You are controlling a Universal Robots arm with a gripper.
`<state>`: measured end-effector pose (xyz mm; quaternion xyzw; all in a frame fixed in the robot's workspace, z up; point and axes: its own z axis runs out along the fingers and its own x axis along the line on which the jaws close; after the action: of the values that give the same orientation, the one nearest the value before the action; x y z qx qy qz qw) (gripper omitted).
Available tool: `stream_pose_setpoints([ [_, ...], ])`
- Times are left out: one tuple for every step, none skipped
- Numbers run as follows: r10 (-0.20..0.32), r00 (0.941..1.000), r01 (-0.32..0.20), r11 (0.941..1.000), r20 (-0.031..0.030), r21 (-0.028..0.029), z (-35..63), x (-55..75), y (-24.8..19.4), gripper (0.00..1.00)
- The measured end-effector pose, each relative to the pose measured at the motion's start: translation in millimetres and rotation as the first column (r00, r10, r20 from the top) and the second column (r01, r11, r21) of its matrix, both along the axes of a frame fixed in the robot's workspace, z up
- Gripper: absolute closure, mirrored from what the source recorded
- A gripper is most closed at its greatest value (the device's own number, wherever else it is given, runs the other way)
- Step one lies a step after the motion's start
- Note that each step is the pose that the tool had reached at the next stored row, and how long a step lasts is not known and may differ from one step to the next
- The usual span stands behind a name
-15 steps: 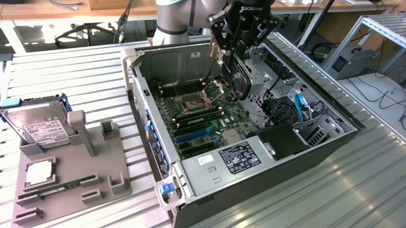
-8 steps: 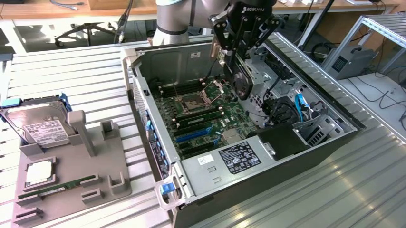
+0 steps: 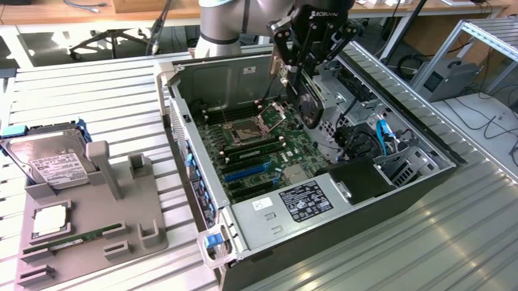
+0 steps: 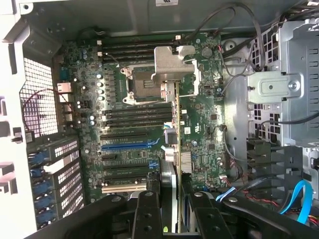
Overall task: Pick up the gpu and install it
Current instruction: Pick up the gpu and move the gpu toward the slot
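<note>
My gripper (image 3: 306, 76) hangs over the open PC case (image 3: 421, 145), shut on the gpu (image 3: 309, 108). The gpu is a black card with a round fan, held upright on its edge, with its silver bracket (image 3: 276, 73) toward the case's rear wall. It hovers above the motherboard (image 3: 263, 151), near the CPU socket (image 3: 242, 132). In the wrist view the gpu (image 4: 177, 144) appears edge-on as a thin vertical line between my gripper's (image 4: 175, 201) black fingers (image 4: 147, 214). Its bracket (image 4: 172, 62) covers part of the socket there. The expansion slots (image 4: 124, 146) lie beside the card, not under it.
A grey parts tray (image 3: 97, 212) at the exterior view's left holds a hard drive (image 3: 50, 159), a CPU (image 3: 50, 219) and a green RAM stick (image 3: 74, 240). Inside the case are the power supply (image 3: 304, 200), a metal drive cage (image 4: 289, 84) and blue cables (image 3: 380, 136).
</note>
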<state>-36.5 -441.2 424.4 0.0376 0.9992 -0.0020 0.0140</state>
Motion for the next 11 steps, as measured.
stream_pose_setpoints([
  [0.000, 1.0000, 0.000, 1.0000, 0.0000, 0.0000, -0.5, 0.1, 0.0, 0.73],
  [0.000, 1.0000, 0.000, 1.0000, 0.0000, 0.0000, -1.0, 0.1, 0.0, 0.73],
  [0.000, 1.0000, 0.000, 1.0000, 0.0000, 0.0001, -1.6, 0.1, 0.0, 0.73],
  [0.000, 1.0000, 0.000, 1.0000, 0.0000, 0.0001, -2.0, 0.2, 0.0, 0.73],
  [0.000, 1.0000, 0.000, 1.0000, 0.0000, 0.0000, -2.4, 0.3, 0.0, 0.73],
  [0.000, 1.0000, 0.000, 1.0000, 0.0000, 0.0000, -2.9, 0.3, 0.0, 0.73],
  [0.000, 1.0000, 0.000, 1.0000, 0.0000, 0.0001, -3.4, 0.4, 0.0, 0.73],
  [0.000, 1.0000, 0.000, 1.0000, 0.0000, 0.0001, -4.1, 0.4, 0.0, 0.73],
  [0.000, 1.0000, 0.000, 1.0000, 0.0000, 0.0000, -4.8, 0.4, 0.0, 0.73],
  [0.000, 1.0000, 0.000, 1.0000, 0.0000, 0.0001, -5.4, 0.5, 0.0, 0.73],
  [0.000, 1.0000, 0.000, 1.0000, 0.0000, 0.0001, -6.1, 0.5, 0.0, 0.73],
])
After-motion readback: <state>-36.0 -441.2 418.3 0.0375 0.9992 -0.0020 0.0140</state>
